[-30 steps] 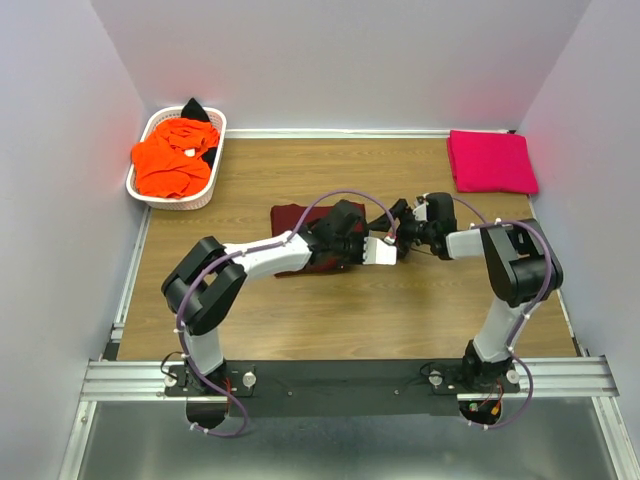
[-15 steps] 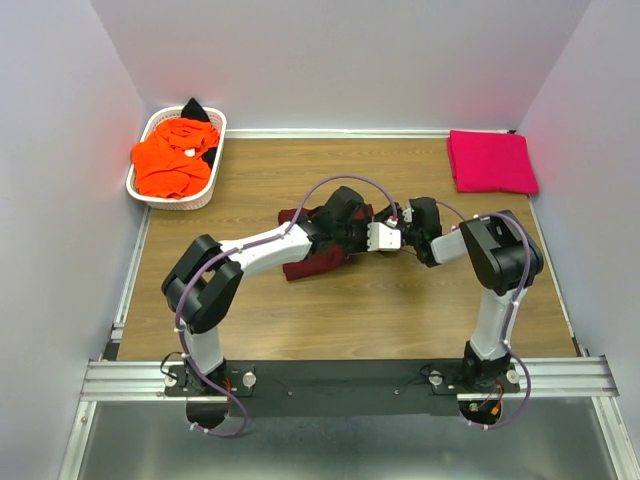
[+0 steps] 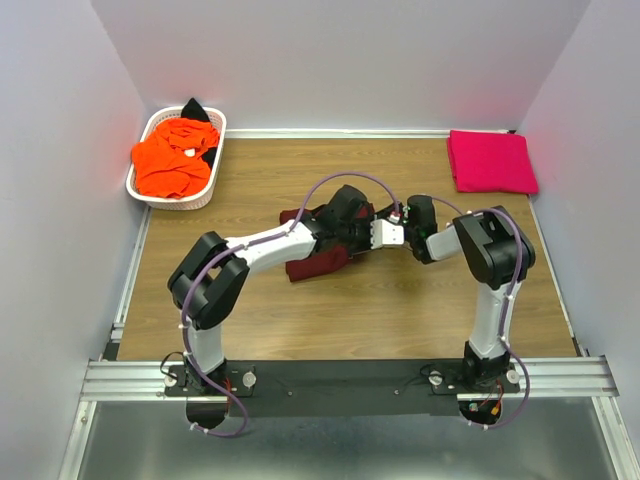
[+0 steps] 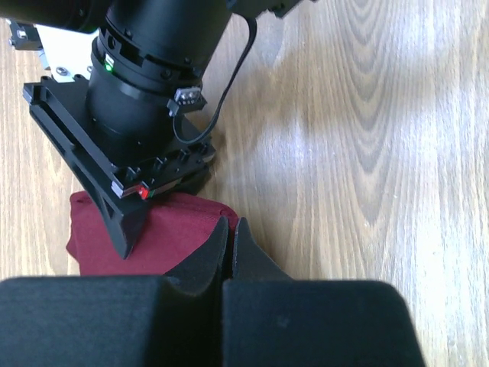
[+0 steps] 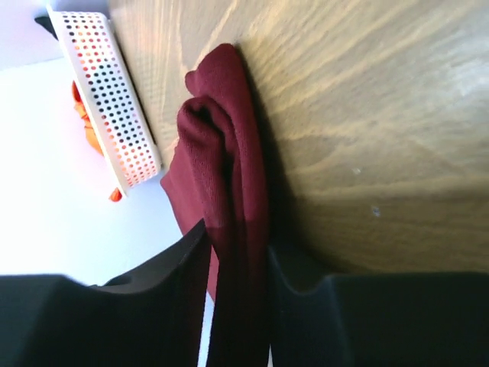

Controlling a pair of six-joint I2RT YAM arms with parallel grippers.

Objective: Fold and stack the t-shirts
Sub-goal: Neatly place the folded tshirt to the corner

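Right gripper (image 5: 235, 246) first: its own camera shows both fingers pressed in on a rolled fold of the maroon t-shirt (image 5: 221, 153), cloth filling the gap, so we read that as a grip. The top view can't confirm it, since the fingertips are lost among the wrist housings there.

On the left wrist camera the left gripper (image 4: 231, 223) has its jaws pressed together, tips right at the edge of the maroon cloth. We can't tell whether any fabric is nipped between them. The same view shows the right arm's wrist (image 4: 145, 99) close in, just over the cloth. The top view gives us that too.

From above, the shirt sits bunched mid-table (image 3: 250, 310) with the left forearm crossing over it, and the two grippers meet just to its right.

Further back, only the top view picks up the pink t-shirt (image 3: 490, 160), folded flat in the far right corner, well apart from both arms.

In the far left corner is the white basket (image 3: 217, 150) with the orange t-shirt (image 3: 170, 160) heaped inside and the black t-shirt (image 3: 195, 108) poking up at its far end. The right wrist camera also catches the basket beyond the maroon fold, with orange showing — black not clear there.
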